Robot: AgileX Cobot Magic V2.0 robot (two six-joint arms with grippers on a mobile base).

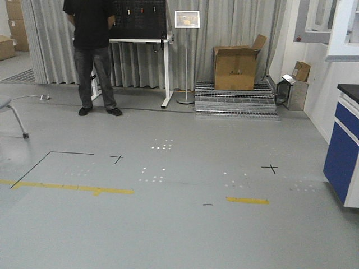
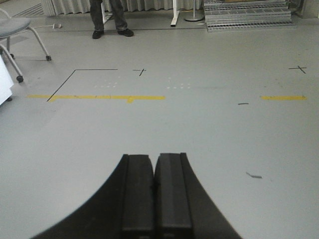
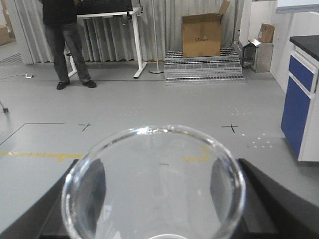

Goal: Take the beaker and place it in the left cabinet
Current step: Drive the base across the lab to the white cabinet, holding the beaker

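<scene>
Front view: open floor (image 1: 168, 224); left cabinet not seen.
Left wrist: my left fingers (image 2: 137, 194) pressed together, empty.
Right wrist: right fingers (image 3: 279, 204) grip the beaker (image 3: 153, 184) at its walls. Probably light, slick, brittle glass; squeeze gently.

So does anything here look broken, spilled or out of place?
Nothing much. The beaker in the right gripper looks whole and empty, and the floor shows only tape marks, no spill. The one untidy bit is the cardboard box by the curtain, flaps open, sitting on stacked metal grates.
</scene>
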